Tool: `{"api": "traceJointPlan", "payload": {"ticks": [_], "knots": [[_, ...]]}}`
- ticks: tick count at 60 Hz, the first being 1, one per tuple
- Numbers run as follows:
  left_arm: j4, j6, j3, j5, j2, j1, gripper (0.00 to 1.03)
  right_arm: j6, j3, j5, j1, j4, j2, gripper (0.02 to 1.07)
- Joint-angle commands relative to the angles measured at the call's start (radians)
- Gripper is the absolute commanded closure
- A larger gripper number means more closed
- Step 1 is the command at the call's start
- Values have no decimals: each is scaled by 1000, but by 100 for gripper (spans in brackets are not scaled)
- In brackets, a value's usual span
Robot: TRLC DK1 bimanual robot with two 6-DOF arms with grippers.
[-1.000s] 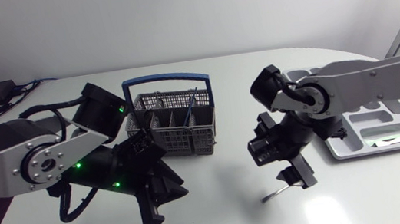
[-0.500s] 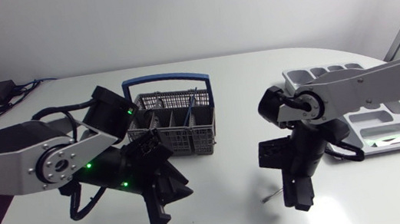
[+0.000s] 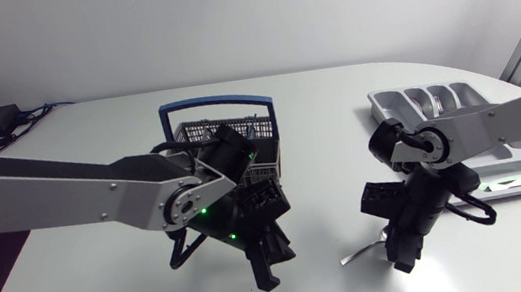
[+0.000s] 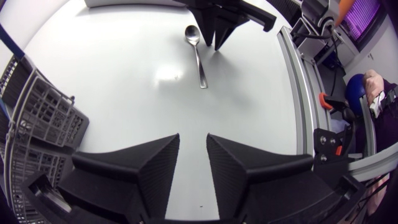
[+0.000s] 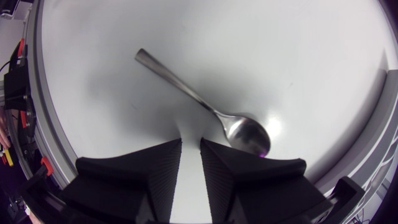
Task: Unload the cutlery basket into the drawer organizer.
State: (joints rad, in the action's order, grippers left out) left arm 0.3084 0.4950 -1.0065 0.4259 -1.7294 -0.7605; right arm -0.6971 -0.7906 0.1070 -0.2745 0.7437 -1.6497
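A steel spoon [image 3: 363, 250] lies flat on the white table, right of the middle. My right gripper [image 3: 402, 252] hangs low over its bowl end. In the right wrist view the spoon [image 5: 205, 106] lies just ahead of the right gripper [image 5: 190, 152]; the bowl is beside one fingertip, not between the fingers, which stand a narrow gap apart. My left gripper [image 3: 262, 265] reaches to the table's middle in front of the grey cutlery basket [image 3: 222, 136]. The left gripper [image 4: 193, 155] is empty with a small gap, and the spoon [image 4: 196, 53] lies ahead of it.
The grey drawer organizer [image 3: 458, 152] sits at the right edge with a piece of cutlery [image 3: 502, 182] in its near compartment. The basket [image 4: 37, 118] has a blue handle [image 3: 217, 102] and stands beside the left arm. The spoon's handle lies between the two grippers.
My left arm has swung right, from the left side to the table's middle. My right gripper has come down by the spoon and its fingers have drawn close together. The spoon stays on the table.
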Motion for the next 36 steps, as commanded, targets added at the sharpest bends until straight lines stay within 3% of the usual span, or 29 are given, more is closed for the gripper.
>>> {"api": "traceJointPlan", "payload": {"ticks": [1,17,36], "knots": [[-9,11,-44,-16,-58,-30,70,28,33,-43,31,-61,-27,81],[-11,14,-98,-33,-127,-54,70,33,-53,-61,52,-172,-116,81],[-9,13,-34,-33,-62,-28,70,105,-188,-66,-15,-218,-214,81]]}}
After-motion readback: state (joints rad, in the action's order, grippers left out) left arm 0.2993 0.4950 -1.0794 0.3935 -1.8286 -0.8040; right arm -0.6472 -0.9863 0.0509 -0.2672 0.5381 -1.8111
